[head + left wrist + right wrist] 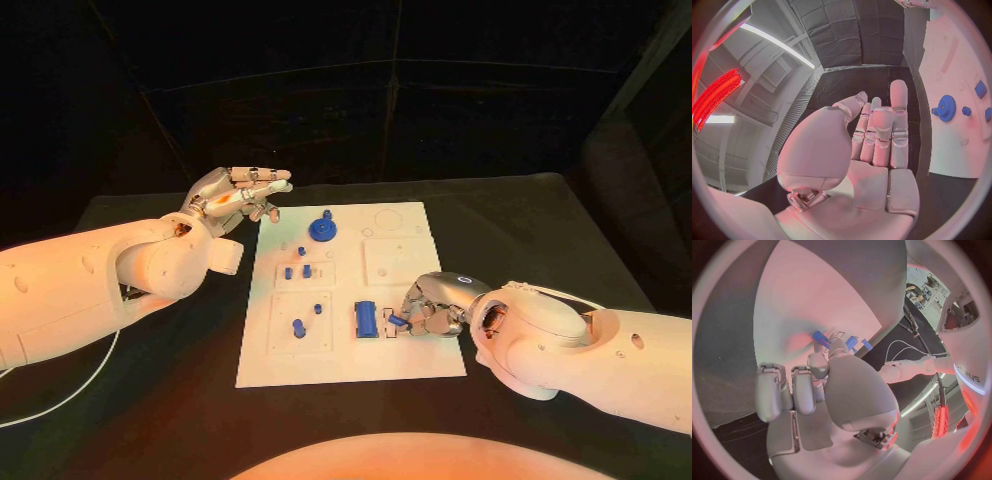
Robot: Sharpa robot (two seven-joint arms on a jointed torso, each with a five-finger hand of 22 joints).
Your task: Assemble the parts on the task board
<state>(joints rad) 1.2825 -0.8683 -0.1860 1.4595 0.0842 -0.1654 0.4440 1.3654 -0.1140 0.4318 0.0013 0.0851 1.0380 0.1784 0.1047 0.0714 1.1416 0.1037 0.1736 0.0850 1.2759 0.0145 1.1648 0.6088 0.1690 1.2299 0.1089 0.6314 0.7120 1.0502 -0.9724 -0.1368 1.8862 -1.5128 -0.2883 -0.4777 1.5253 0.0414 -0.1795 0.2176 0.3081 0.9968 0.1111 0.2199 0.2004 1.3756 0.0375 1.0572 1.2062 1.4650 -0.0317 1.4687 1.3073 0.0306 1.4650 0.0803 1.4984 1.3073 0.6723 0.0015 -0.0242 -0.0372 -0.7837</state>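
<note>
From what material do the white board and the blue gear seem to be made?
Task board: apparently matte white plastic, flat and without glare, with shallow moulded recesses. Blue gear: probably plastic too, uniform saturated blue with a dull surface; metal cannot be excluded.

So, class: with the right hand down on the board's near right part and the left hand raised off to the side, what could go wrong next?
The right hand covers a small blue piece beside the long blue block; a slip could knock that block. Its fingers hide the contact, so misalignment may pass unseen. The left hand hovers open beside the task board, near the blue gear; a careless sweep could hit it.
</note>
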